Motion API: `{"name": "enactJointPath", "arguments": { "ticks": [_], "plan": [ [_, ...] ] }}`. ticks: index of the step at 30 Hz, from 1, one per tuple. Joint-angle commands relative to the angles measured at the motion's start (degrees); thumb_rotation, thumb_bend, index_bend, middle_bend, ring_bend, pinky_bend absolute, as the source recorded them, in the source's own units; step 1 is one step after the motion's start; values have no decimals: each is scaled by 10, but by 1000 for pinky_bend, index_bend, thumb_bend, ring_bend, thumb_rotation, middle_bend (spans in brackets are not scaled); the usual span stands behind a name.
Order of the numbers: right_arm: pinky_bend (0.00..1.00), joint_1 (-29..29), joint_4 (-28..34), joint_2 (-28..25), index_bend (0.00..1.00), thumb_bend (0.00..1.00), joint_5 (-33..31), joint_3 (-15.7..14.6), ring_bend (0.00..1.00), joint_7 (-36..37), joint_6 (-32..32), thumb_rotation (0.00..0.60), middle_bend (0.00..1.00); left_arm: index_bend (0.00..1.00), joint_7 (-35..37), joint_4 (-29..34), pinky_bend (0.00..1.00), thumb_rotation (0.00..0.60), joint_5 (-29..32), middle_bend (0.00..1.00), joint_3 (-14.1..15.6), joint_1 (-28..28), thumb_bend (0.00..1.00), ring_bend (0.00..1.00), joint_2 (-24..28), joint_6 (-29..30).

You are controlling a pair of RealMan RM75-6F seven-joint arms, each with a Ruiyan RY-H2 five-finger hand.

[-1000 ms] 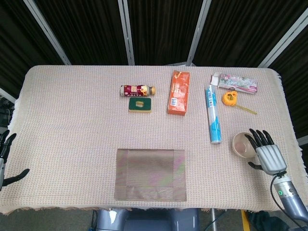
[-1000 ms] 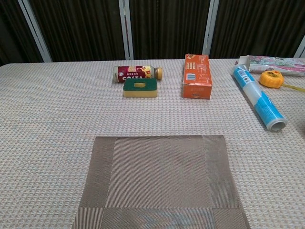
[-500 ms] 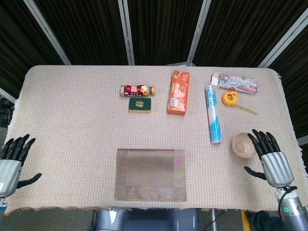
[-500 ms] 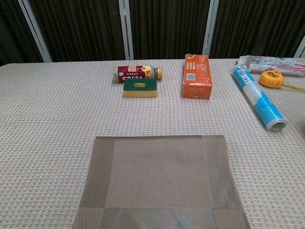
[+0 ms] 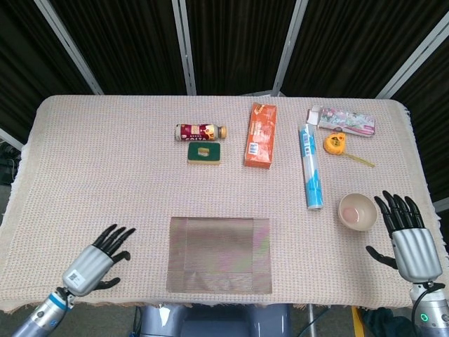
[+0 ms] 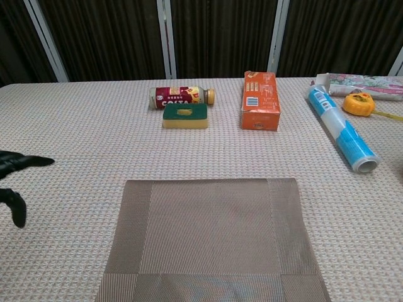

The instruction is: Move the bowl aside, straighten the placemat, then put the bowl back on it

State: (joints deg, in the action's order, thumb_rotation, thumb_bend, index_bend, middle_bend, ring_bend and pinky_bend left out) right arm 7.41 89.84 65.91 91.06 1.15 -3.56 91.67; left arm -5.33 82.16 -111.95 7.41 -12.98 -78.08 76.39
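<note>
Since the earlier frames, we saw the left hand [image 5: 97,260] travel in from the table's left edge to a spot near the left side of the placemat [image 5: 219,255], fingers spread and holding nothing, while the right hand [image 5: 407,235] drew back off the bowl [image 5: 357,211] and sat just right of it, fingers likewise spread and empty. We placed the bowl right of the placemat and apart from it, upright on the cloth, with the right hand plainly the nearer one. We judged the placemat's long axis to run left to right, roughly square with the table edge. We counted one bowl, one placemat and two hands; beyond the placemat lay one bottle [image 5: 200,131], one sponge [image 5: 204,153] and one orange box [image 5: 261,135].
</note>
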Motion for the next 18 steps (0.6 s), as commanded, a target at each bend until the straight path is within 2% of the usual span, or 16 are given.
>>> {"name": "enactJointPath", "arguments": {
  "ticks": [1, 10, 18],
  "plan": [
    [0, 0, -4, 0, 0, 0, 0, 1, 0, 5, -3, 600, 0, 470, -10, -36, 0, 600, -30, 0, 12, -25, 193, 0, -46, -21],
    [0, -1, -6, -3, 0, 0, -1, 6, 0, 16, -9, 600, 0, 481, -1, -99, 0, 600, -44, 0, 21, -50, 250, 0, -122, -37],
    [0, -1, -8, -4, 0, 0, -5, 11, 0, 21, -15, 600, 0, 481, 1, -124, 0, 600, -40, 0, 25, -60, 256, 0, -157, -35]
  ]
}}
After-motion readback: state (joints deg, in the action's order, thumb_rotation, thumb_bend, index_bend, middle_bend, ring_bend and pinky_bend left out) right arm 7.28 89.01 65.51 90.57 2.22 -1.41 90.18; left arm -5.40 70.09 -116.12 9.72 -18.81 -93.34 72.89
